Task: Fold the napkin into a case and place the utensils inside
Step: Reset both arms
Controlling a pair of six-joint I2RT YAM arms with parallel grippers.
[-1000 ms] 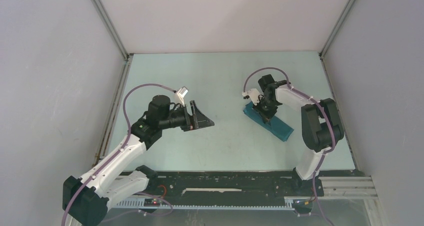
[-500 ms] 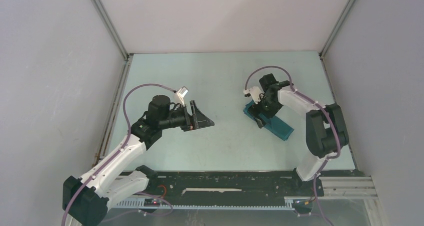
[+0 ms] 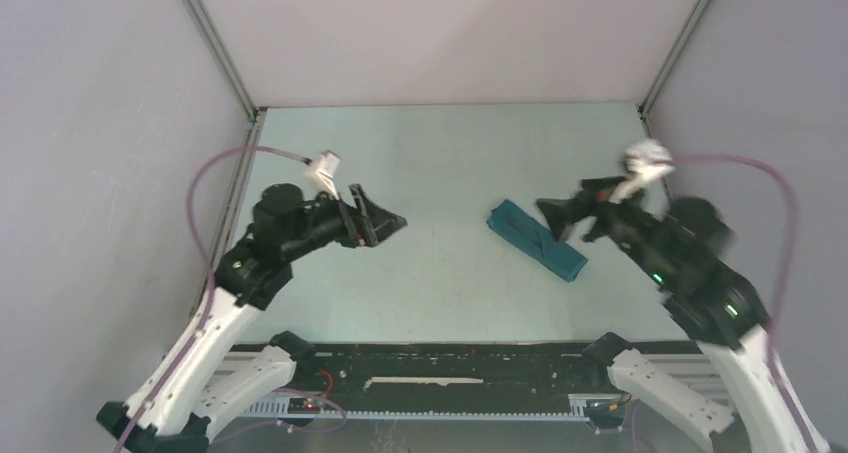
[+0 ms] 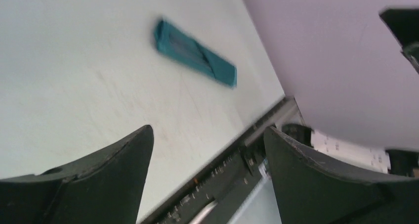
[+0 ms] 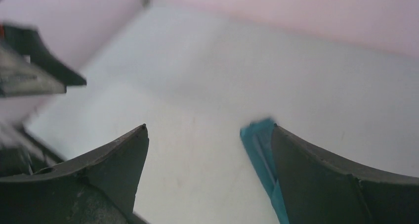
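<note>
The case lies flat toward the table's right edge, with the dark utensils tucked along it. The left tool and right tool hang wide and empty, likely because the packing looks done.

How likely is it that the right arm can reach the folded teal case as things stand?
Probably yes. The right end effector hovers open and empty well up and away from the case, which lies flat on the table with nothing between them. The left end effector is well off to the other side.
</note>
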